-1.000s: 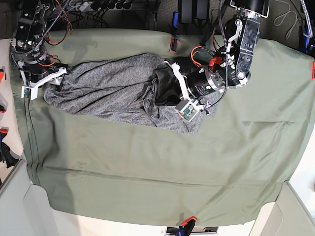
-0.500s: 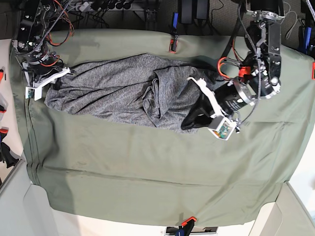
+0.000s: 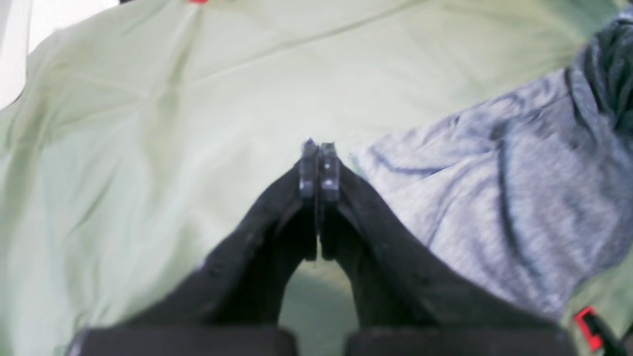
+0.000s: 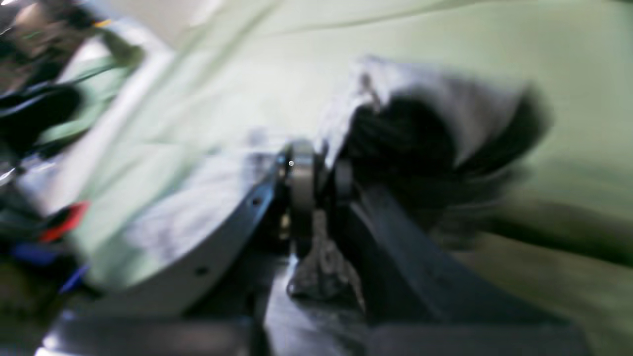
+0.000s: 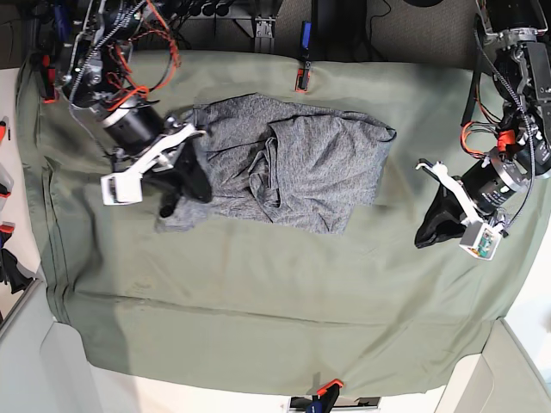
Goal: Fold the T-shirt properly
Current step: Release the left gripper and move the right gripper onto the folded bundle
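Gripping the grey T-shirt, the right gripper risked bunching the left end by dragging it; the left gripper was closed, empty.

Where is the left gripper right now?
In the base view, the left gripper hovers over the olive-green table cloth at that view's right, beside the grey T-shirt and not touching it.

We see a green cloth spread wide under everything. At six o'clock, by its edge, we see a small red and blue clamp.
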Robot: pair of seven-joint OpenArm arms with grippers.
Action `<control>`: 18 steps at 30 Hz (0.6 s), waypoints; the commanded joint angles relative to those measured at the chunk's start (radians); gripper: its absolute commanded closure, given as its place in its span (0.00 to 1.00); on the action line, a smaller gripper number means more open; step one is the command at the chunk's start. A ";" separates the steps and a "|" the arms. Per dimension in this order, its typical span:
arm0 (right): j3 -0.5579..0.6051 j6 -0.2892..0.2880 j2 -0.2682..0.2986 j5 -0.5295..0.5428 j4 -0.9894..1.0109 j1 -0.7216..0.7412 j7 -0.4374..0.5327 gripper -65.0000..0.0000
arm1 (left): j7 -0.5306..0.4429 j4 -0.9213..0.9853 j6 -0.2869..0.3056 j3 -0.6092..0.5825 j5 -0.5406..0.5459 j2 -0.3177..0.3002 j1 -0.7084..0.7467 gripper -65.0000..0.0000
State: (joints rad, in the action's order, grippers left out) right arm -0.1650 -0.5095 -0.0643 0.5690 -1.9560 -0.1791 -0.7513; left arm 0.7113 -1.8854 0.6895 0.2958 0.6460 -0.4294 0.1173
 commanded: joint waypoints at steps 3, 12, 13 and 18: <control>0.142 -0.008 -0.052 -0.104 0.009 0.034 0.087 1.00 | 0.005 0.002 0.009 0.006 0.049 -0.034 -0.009 1.00; 0.479 0.076 -0.087 -0.246 0.310 0.223 0.152 0.81 | 0.007 0.005 0.009 0.006 0.054 -0.039 0.056 1.00; 0.507 0.076 -0.087 -0.253 0.346 0.240 0.155 0.59 | 0.007 0.005 0.009 0.006 0.057 -0.039 0.064 1.00; 0.600 0.032 -0.088 -0.301 0.410 0.274 0.162 0.30 | 0.011 0.005 0.009 0.006 0.096 -0.039 0.085 1.00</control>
State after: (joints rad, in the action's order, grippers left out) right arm 0.4347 -0.4686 -0.1390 0.2531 -1.5249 0.0704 -0.6174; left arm 0.7444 -1.8668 0.6895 0.2947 0.7193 -0.4541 0.2161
